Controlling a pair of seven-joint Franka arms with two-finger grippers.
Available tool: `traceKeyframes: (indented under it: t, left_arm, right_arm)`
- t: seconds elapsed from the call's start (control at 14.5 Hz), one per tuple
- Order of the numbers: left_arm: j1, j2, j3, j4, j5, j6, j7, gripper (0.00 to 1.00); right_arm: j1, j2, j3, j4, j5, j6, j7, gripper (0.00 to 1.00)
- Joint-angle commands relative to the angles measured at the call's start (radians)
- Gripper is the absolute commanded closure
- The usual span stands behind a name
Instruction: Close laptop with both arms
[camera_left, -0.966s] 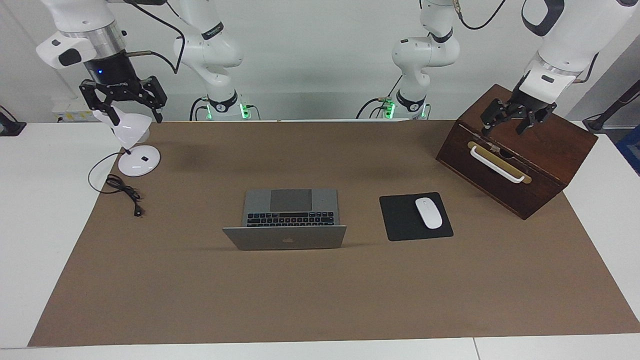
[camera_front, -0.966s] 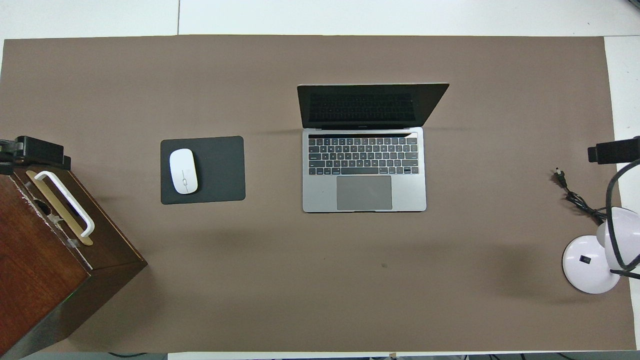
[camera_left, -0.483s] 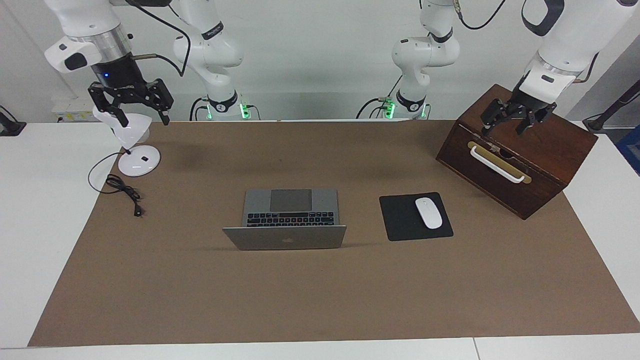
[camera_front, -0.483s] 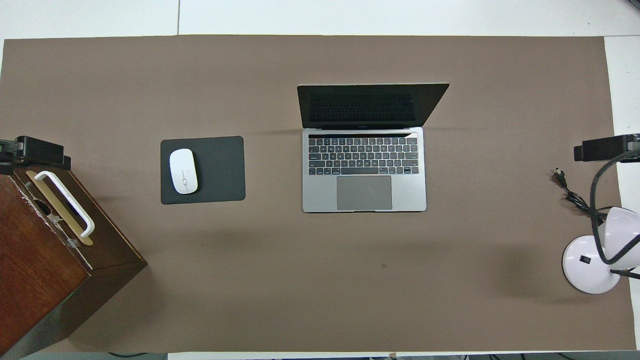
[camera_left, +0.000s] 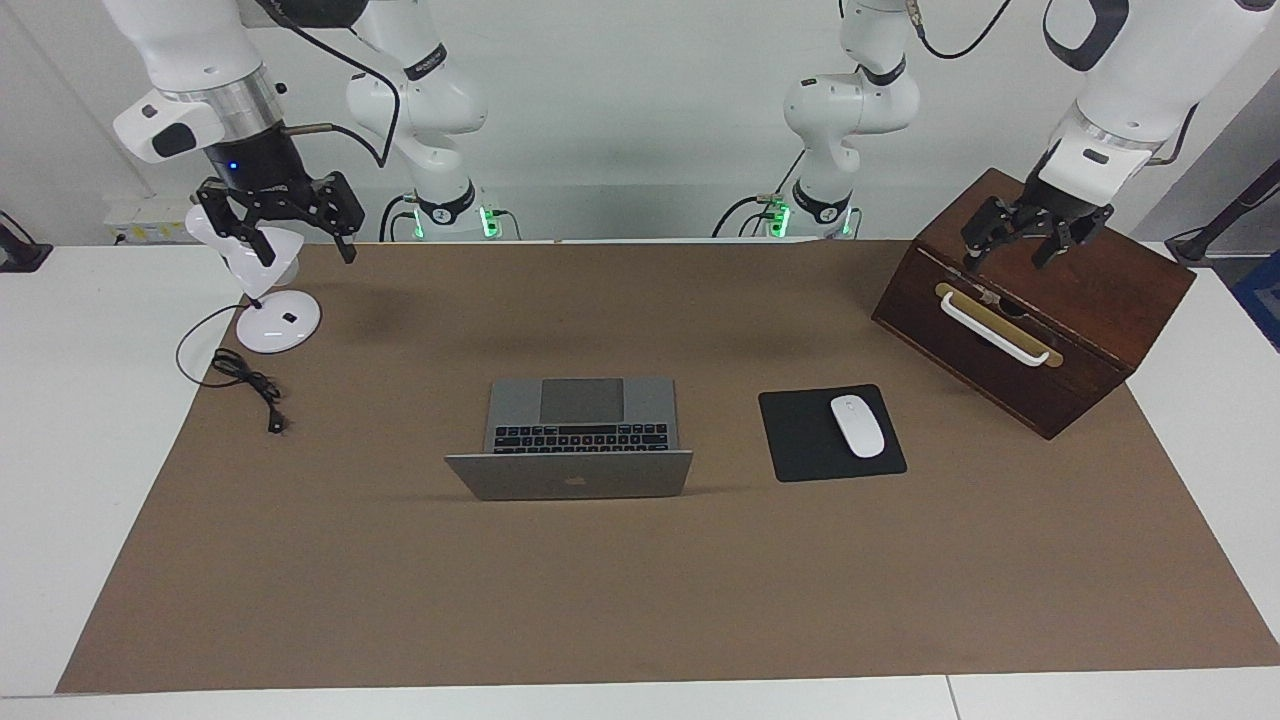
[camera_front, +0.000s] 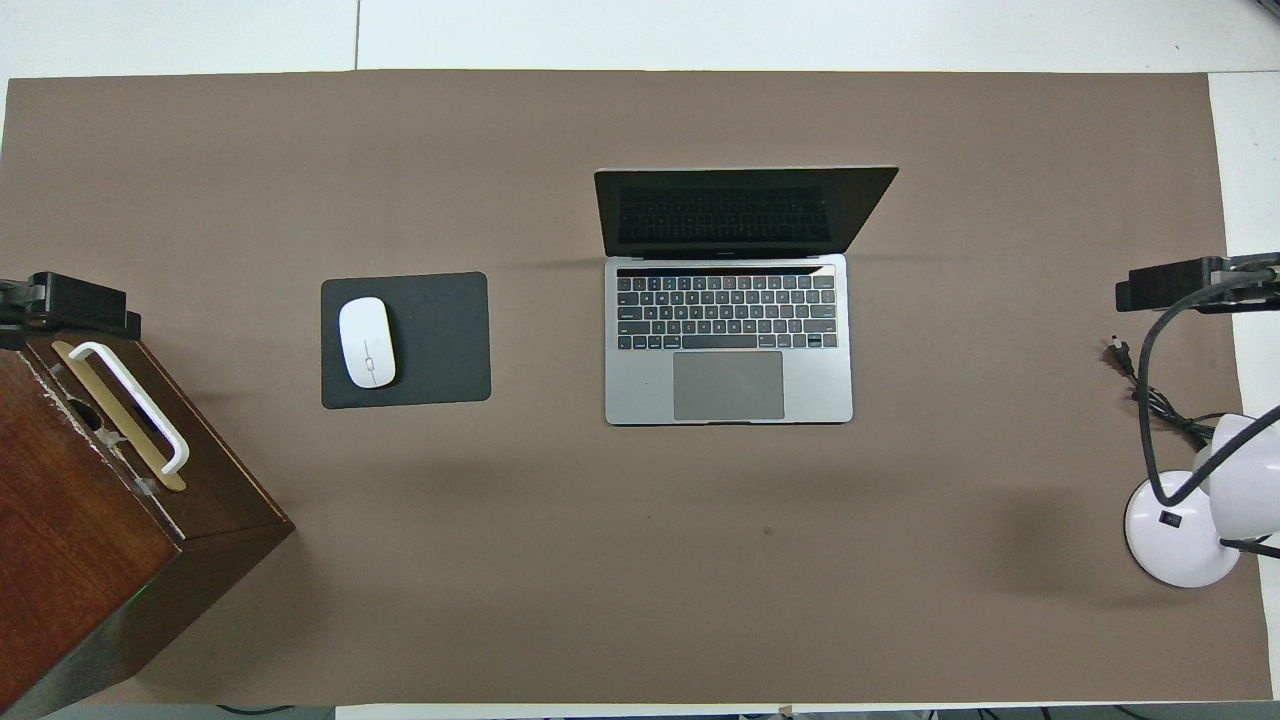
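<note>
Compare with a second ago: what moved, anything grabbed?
Only the right gripper moved: open and empty, it has drifted from over the desk lamp toward the laptop, touching nothing. The left gripper still hangs open over the wooden box. Laptop open; mouse and mouse pad unchanged.

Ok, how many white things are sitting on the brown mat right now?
2. The mouse lies on the black mouse pad, beside the laptop toward the left arm's end. The desk lamp stands at the right arm's end.
</note>
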Motion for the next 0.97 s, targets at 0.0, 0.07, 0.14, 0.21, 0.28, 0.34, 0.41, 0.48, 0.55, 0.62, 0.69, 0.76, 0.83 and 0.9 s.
traceKeyframes:
  t: [0.0,0.07,0.14,0.21,0.28,0.34,0.41,0.48,0.55,0.62,0.69,0.76,0.83,0.9]
  left_arm:
    - [-0.013,-0.028,0.005,-0.031,0.025,0.007,0.001,0.00]
    - [-0.013,-0.028,0.005,-0.031,0.025,0.009,-0.004,0.00]
    - [-0.014,-0.028,0.005,-0.031,0.025,0.009,-0.006,0.00]
    - [-0.014,-0.028,0.005,-0.031,0.025,0.007,-0.006,0.00]
    - [-0.014,-0.028,0.005,-0.031,0.025,0.009,-0.007,0.00]
    - [-0.014,-0.028,0.005,-0.031,0.025,0.009,-0.007,0.00]
    - [-0.014,-0.028,0.005,-0.031,0.025,0.009,-0.007,0.10]
    - [-0.014,-0.028,0.005,-0.031,0.025,0.010,-0.007,0.38]
    - [-0.014,-0.028,0.005,-0.031,0.025,0.010,-0.007,0.86]
    - [-0.014,-0.028,0.005,-0.031,0.025,0.010,-0.007,1.00]
    - [-0.014,-0.028,0.005,-0.031,0.025,0.010,-0.009,1.00]
    - [-0.014,-0.028,0.005,-0.031,0.025,0.010,-0.009,1.00]
    - [-0.013,-0.028,0.005,-0.031,0.024,0.012,-0.012,1.00]
    - [-0.013,-0.026,0.005,-0.031,0.023,0.013,-0.022,1.00]
  right_arm:
    - [-0.014,-0.010,0.004,-0.018,-0.031,0.011,0.009,0.01]
    - [-0.014,-0.013,0.004,-0.020,-0.034,0.003,0.009,0.01]
    - [-0.014,-0.013,0.004,-0.020,-0.034,-0.005,0.012,0.01]
    - [-0.016,-0.016,0.004,-0.021,-0.036,-0.006,0.012,0.01]
    - [-0.019,-0.017,0.004,-0.027,-0.036,-0.012,0.012,0.01]
    - [-0.022,-0.017,0.003,-0.029,-0.036,-0.023,0.012,0.01]
    - [-0.023,-0.019,0.001,-0.026,-0.036,-0.028,0.011,0.01]
    - [-0.025,-0.017,0.000,-0.023,-0.036,-0.028,0.006,0.01]
    - [-0.026,-0.017,0.000,-0.021,-0.036,-0.029,0.004,0.01]
    - [-0.026,-0.019,0.001,-0.021,-0.036,-0.031,0.006,0.01]
    - [-0.026,-0.021,0.001,-0.023,-0.036,-0.031,0.008,0.01]
    - [-0.026,-0.021,0.000,-0.023,-0.036,-0.031,0.008,0.01]
    - [-0.028,-0.019,0.000,-0.020,-0.036,-0.026,0.008,0.01]
    - [-0.030,-0.016,-0.002,-0.017,-0.036,-0.020,0.006,0.01]
